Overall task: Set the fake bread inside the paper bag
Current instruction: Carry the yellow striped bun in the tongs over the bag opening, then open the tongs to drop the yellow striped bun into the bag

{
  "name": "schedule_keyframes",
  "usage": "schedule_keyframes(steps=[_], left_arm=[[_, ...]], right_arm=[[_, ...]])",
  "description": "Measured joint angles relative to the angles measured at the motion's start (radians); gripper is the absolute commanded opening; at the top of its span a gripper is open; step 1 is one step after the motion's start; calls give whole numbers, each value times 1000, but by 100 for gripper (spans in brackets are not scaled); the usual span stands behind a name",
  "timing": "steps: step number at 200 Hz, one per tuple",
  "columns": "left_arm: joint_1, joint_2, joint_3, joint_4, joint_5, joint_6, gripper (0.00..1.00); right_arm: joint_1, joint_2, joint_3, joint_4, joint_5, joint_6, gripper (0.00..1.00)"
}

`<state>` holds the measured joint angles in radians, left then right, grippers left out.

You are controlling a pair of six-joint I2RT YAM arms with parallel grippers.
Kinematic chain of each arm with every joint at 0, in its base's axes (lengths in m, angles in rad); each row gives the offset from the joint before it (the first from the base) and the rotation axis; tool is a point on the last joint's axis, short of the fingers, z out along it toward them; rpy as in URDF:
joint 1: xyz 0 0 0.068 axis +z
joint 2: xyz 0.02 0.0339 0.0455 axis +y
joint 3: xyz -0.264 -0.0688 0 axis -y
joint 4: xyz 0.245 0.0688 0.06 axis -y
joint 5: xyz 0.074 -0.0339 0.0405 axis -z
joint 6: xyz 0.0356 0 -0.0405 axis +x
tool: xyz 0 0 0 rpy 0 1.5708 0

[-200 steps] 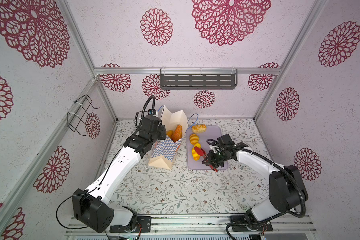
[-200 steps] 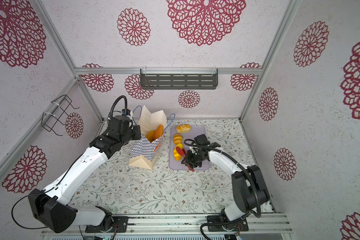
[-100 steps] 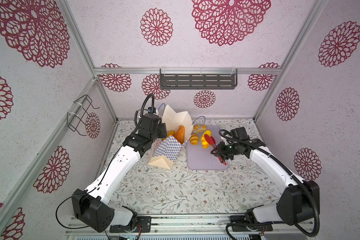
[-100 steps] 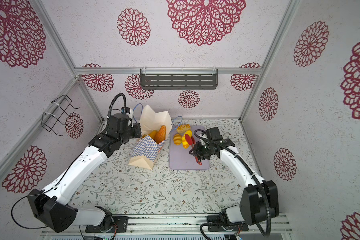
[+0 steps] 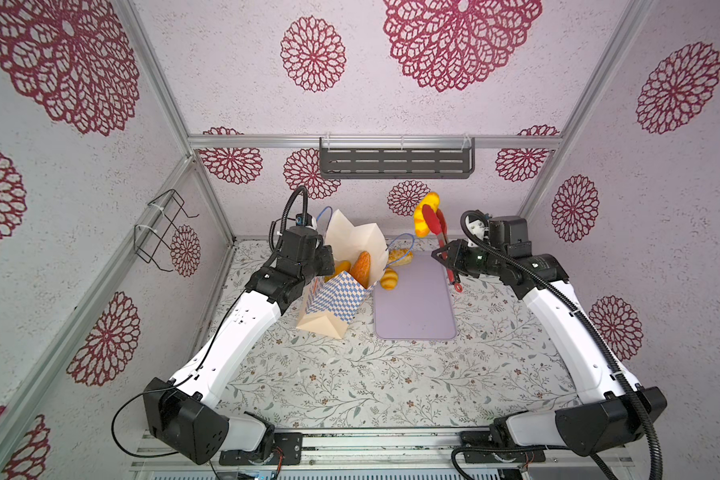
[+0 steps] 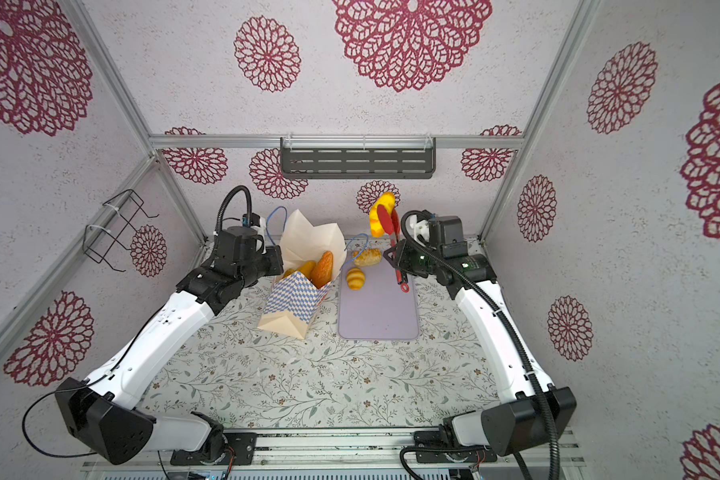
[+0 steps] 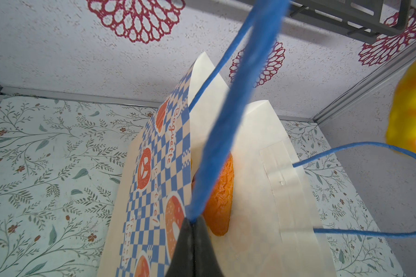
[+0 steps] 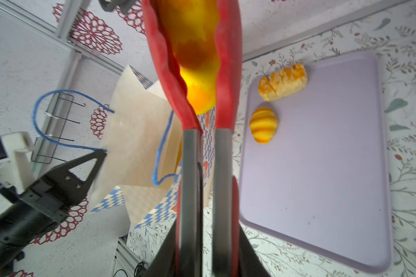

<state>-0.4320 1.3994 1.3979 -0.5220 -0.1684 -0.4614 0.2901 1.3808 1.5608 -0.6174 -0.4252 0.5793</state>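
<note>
Floral table (image 5: 350, 386): paper bag (image 5: 333, 299) holds loaves (image 5: 360, 268); tray (image 5: 416, 311), two rolls (image 5: 388, 279).

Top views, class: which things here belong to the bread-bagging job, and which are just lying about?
Belonging to the job: paper bag, its handle pinched by the left gripper; red tongs in the right gripper, gripping a yellow loaf; striped roll and flaky pastry on the lilac tray; orange loaf in the bag.
Just there: grey wall shelf; wire rack.
</note>
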Motion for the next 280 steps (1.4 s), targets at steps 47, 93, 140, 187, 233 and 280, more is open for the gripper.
schedule_keyframes(steps=[47, 93, 140, 187, 233, 280], left_arm=[[0, 0, 0, 0, 0, -4, 0], [0, 0, 0, 0, -1, -7, 0], [0, 0, 0, -2, -1, -8, 0], [0, 0, 0, -11, -2, -11, 0], [0, 0, 0, -15, -2, -11, 0], [0, 0, 0, -14, -3, -11, 0]], right_arm=[[143, 117, 165, 19, -11, -11, 30], [246, 178, 208, -15, -24, -32, 30], [283, 211, 209, -82, -11, -65, 30], [325, 261, 209, -156, 14, -103, 38], [349, 281, 209, -187, 28, -128, 53], [351, 281, 217, -188, 29, -135, 60]])
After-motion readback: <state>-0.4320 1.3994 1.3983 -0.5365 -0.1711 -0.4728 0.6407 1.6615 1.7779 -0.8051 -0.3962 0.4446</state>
